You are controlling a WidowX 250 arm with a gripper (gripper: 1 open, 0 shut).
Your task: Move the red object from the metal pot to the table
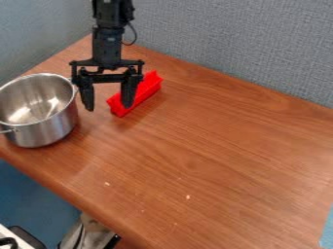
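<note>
– What is lying on the table [221, 156]?
– A red bar [138, 92] is resting on brown wood grain, beside the steel pot [37, 109].
– And the gripper [109, 95]?
– It is hanging with fingers spread, holding nothing, before a grey-blue wall [247, 39].

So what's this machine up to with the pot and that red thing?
A single robot arm hangs its black pincer wide open just above the wooden table, between the metal pot and the red bar. It holds nothing. The red bar lies flat on the table beside the pot, not inside it, and the pot looks empty. One pincer finger is right in front of the bar's near end; whether it touches is hard to tell.
</note>
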